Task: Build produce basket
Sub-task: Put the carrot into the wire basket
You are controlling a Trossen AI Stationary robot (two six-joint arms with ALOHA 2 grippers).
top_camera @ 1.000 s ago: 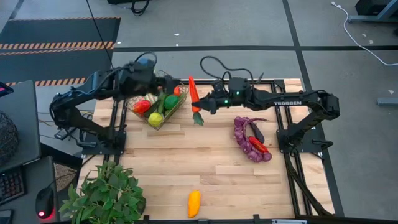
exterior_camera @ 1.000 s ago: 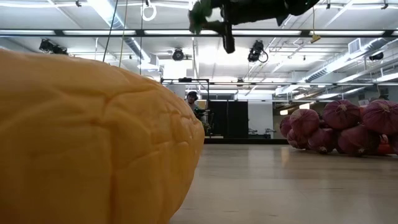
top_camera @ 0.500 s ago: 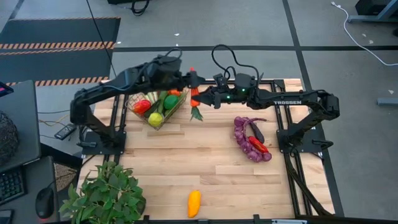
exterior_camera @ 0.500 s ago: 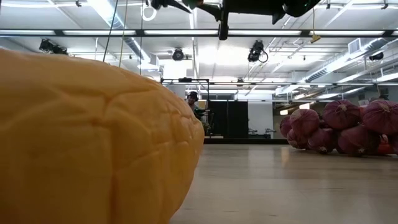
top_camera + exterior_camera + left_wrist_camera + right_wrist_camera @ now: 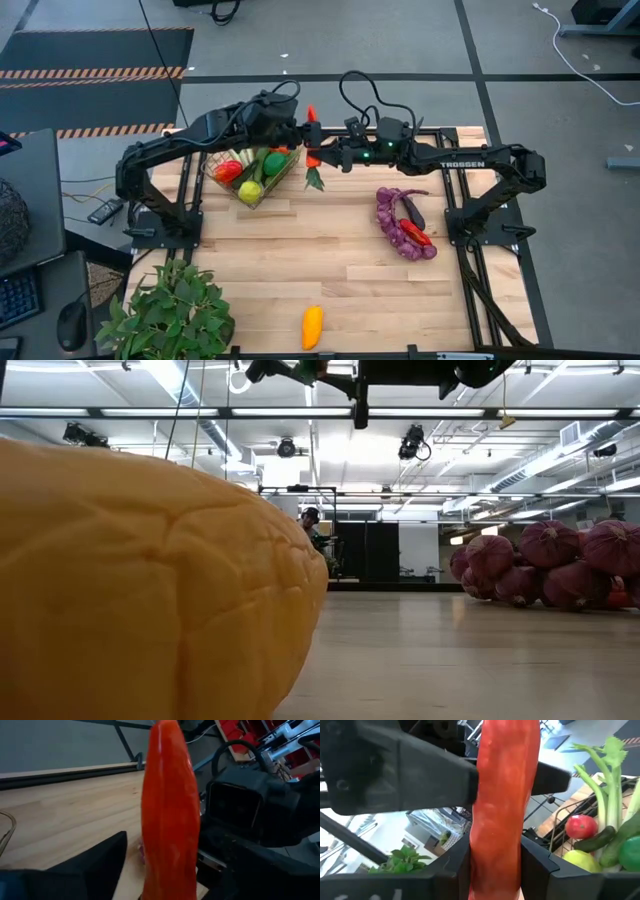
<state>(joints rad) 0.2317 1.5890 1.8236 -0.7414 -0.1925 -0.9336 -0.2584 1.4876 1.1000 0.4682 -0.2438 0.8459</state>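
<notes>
the carrot [image 5: 311, 140] hangs above the far edge of the worktop [image 5: 330, 260], at upper centre of the high view, with its long axis running up and down the frame: the orange tip points to the top edge and the green leafy end [image 5: 315, 180] points down toward the wood. both grippers meet at it from opposite sides. the left gripper [image 5: 303, 131] reaches in from the left and, in its wrist view, its dark fingers [image 5: 100, 865] sit on either side of the glossy, smooth orange-red body [image 5: 170, 815], still open and closing toward it. the right gripper [image 5: 322, 158] comes from the right, and its wrist view shows its fingers [image 5: 440, 875] pressed against both flanks of the same carrot [image 5: 502, 805], whose skin there looks faintly ridged and waxy. just left of the carrot in the high view stands the basket [image 5: 252, 170], a tilted square of thin dark wire grid holding a red round piece, a yellow-green one, a green one and pale celery stalks [image 5: 605, 775]. at right centre of the worktop lies a bumpy bunch of purple grapes [image 5: 398, 232] with a dark eggplant and a red piece on it. a yellow-orange, wrinkled pepper [image 5: 312, 326] lies near the bottom edge, filling the left of the low view [image 5: 140, 590]. a leafy plant [image 5: 165, 310] sits at lower left.
</notes>
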